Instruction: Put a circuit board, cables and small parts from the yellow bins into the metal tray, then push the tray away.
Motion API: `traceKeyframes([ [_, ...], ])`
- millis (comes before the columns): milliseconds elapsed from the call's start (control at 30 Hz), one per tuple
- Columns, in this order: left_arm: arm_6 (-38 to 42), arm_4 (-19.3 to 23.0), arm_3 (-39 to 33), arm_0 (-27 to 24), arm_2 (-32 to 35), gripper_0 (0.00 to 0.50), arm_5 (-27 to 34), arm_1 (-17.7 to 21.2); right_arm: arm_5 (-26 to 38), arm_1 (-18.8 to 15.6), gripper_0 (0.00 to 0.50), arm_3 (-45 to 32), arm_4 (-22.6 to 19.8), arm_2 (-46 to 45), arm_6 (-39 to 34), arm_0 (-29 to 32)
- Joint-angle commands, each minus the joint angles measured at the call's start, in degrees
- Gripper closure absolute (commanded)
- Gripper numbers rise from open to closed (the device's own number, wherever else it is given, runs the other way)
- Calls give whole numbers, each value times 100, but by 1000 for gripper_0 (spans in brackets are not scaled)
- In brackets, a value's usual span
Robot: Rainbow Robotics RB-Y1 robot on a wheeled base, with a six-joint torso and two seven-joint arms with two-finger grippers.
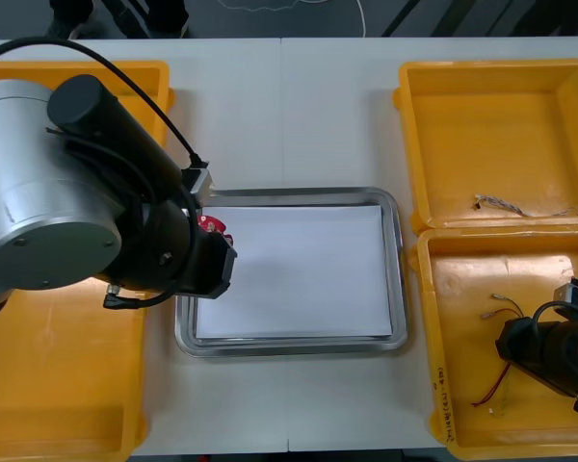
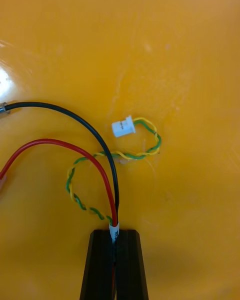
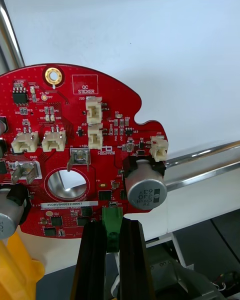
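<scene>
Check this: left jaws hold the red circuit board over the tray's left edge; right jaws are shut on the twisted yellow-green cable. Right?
Yes, but not only that: in the right wrist view the right jaws are shut on the red and black wires too; the twisted yellow-green wires run into the same white band. The left jaws do hold the red circuit board.

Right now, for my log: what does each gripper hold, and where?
Left gripper: red circuit board, by its green edge part. Right gripper: red, black and yellow-green cable, at its white band.
</scene>
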Motion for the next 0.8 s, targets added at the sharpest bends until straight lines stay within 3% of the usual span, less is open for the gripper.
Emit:
traceKeyframes([
  [33,23,-327,290,-197,-319,500,36,-470,439,-113,500,-315,-106,-77,25,-159],
  [300,-205,-679,791,-197,-715,500,36,-787,1423,-350,500,-1106,-668,-508,130,-308],
  [633,-416,-995,1239,-197,-1092,500,4,-1068,2408,-491,500,-1879,-791,-578,719,-721],
  [800,-522,-1127,1485,-197,-1242,500,-268,-1129,2662,-491,500,-1985,-1090,-675,948,-994],
])
